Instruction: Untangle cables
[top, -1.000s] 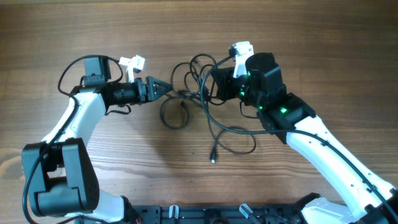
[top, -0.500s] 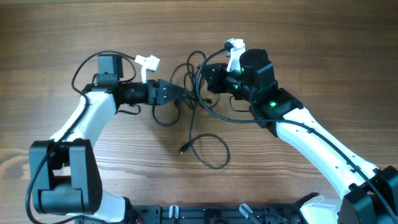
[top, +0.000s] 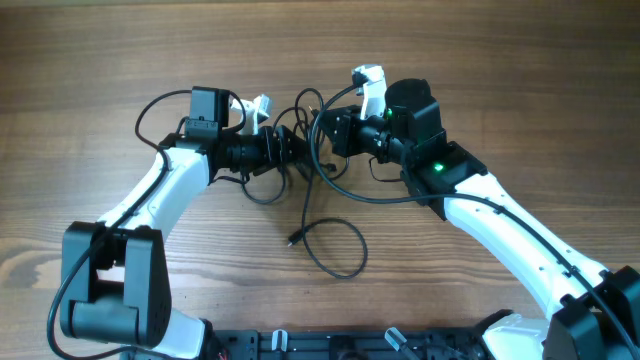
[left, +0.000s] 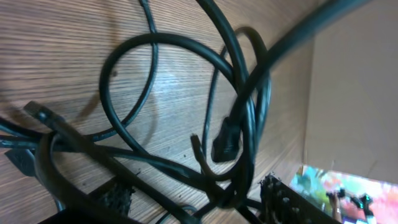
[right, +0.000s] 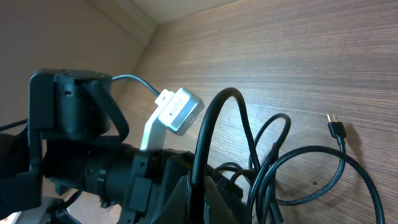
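The black cables (top: 338, 262) are bunched in a knot between my two grippers at mid-table, and one loop trails toward the front with a loose plug (top: 293, 240) at its end. My left gripper (top: 292, 143) reaches into the knot from the left. In the left wrist view this gripper (left: 199, 205) is open, with several cable strands (left: 155, 36) and a connector (left: 227, 140) lying between its fingers. My right gripper (top: 322, 130) is at the knot's right side. It (right: 200, 202) is shut on one cable (right: 208, 130) that arches up from its fingers.
Bare wooden table (top: 120, 50) surrounds the knot. The two grippers are almost touching, and the left arm's wrist and white camera mount (right: 177, 111) fill the near left of the right wrist view. A plug (right: 336, 129) lies on the wood to the right.
My left gripper has pushed rightward into the knot. The right gripper has shifted left with its cable, and the trailing loop and loose plug slid left.
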